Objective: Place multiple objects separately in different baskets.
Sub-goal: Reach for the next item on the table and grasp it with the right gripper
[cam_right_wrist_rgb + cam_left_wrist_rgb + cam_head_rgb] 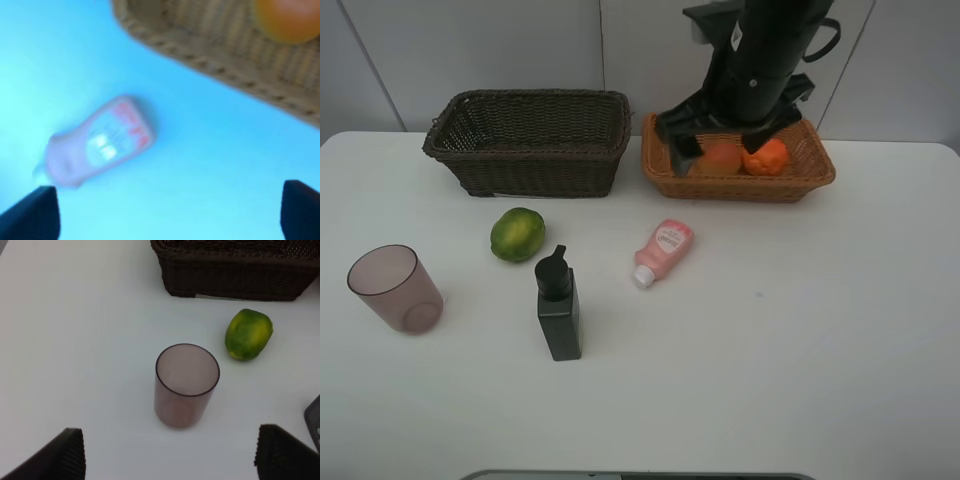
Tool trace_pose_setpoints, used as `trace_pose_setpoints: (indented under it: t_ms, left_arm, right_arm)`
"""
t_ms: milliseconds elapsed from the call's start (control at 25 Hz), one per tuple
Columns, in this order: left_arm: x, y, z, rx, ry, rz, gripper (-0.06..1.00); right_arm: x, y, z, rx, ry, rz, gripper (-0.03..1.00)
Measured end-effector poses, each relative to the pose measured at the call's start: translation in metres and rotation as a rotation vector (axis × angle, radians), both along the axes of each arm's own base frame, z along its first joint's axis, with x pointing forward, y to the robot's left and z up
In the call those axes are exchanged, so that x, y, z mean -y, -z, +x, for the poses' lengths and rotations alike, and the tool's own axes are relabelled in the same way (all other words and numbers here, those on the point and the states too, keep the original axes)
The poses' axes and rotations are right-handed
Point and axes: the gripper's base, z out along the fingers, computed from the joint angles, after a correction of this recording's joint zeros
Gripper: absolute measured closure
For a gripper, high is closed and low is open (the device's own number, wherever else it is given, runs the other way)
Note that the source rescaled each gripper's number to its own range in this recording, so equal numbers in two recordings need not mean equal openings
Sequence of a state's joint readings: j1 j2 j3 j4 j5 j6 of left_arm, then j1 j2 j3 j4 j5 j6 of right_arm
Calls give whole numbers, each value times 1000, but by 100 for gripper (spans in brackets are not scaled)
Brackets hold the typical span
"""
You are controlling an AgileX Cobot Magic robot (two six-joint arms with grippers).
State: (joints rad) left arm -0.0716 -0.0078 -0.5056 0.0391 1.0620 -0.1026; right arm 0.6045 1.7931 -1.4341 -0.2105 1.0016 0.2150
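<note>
The light tan basket (740,186) at the back right holds a reddish peach-like fruit (722,160) and an orange (767,158). My right gripper (720,147) hangs open just above them, holding nothing. The blurred right wrist view shows its open gripper (167,215), the pink squeeze bottle (97,142), the tan basket's wall (225,65) and the peach-like fruit. The pink bottle (663,251) lies on the table. The green round fruit (517,234), black pump bottle (558,305) and mauve cup (395,288) stand at the left. My left gripper (175,460) is open, short of the cup (186,385).
The dark brown basket (530,150) stands at the back left, with nothing visible inside. In the left wrist view it (235,275) sits beyond the green fruit (248,334). The white table (800,330) ends near the bottom of the high view.
</note>
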Motion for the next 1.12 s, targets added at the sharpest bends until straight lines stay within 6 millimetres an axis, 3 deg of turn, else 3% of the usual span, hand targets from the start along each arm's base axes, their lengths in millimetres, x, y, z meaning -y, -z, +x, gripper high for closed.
trace_pose_setpoints:
  t_ms: [280,600,880,1120]
  left_arm:
    - [0,0,0,0,0,0,12]
    - [0,0,0,0,0,0,12]
    - [0,0,0,0,0,0,12]
    - [0,0,0,0,0,0,12]
  right_arm:
    - [-26,19,-28,-39,115,60,2]
    - [-42,67,-10,-59,420,124,2]
    - [-62,96,16,-91,512,130,2]
    - [-54,113,24,-123,630,111,2]
